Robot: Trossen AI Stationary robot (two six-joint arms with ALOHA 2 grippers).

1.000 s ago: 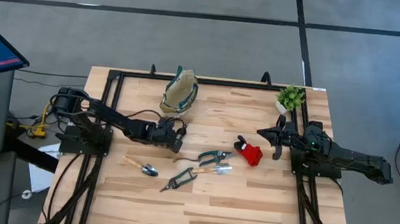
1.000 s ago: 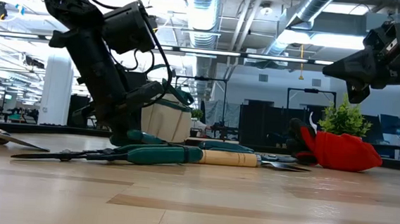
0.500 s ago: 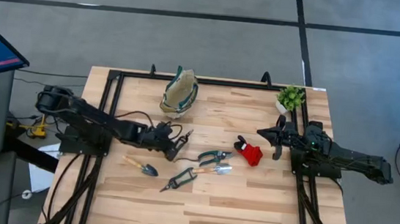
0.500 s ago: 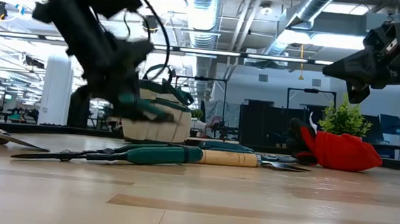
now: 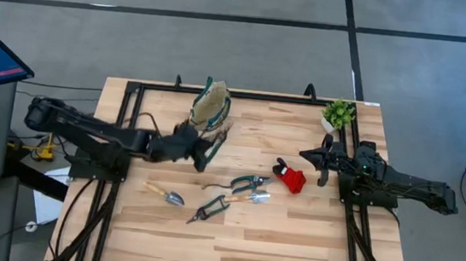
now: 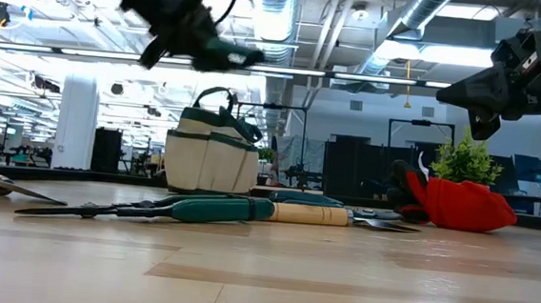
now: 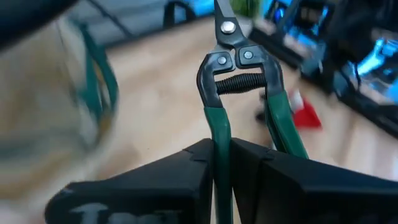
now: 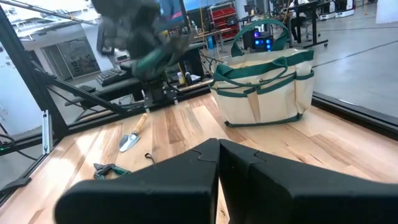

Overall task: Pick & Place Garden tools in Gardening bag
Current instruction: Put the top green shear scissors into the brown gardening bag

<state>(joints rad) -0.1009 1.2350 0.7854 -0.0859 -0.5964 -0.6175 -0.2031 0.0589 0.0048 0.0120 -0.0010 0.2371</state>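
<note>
**Left arm has the green pruners up in the air by the bag**

The left gripper (image 5: pixel 203 147) sits a bit left of centre in the overhead shot, just below the cream fabric gardening bag with dark green trim (image 5: pixel 209 107), which stands near the top middle of the light wooden table (image 5: pixel 291 239). Its fingers are clamped tight on one handle of a pair of green-handled pruners with a black spring (image 7: pixel 239 81); in the wrist shot the blades stick up toward the top of the frame. From the table-level camera the gripper (image 6: pixel 215 52) is up in the upper left, well above the tabletop and higher than the bag (image 6: pixel 211 157), though it's blurry there.

Still lying on the table, centre of the overhead frame: a second pair of green-handled pruners (image 5: pixel 249 182), a wood-handled tool with a silver end (image 5: pixel 250 197) just below it, and long green-handled clippers (image 5: pixel 207 208) lower left of those. A small silver trowel with a wooden handle (image 5: pixel 164 194) lies further left. The red-and-black piece (image 5: pixel 289 177) lies right of centre.

The right gripper (image 5: pixel 323 160) hovers at the right side of the table, near the small green potted plant (image 5: pixel 337 115), fingers pressed together with nothing between them.
</note>
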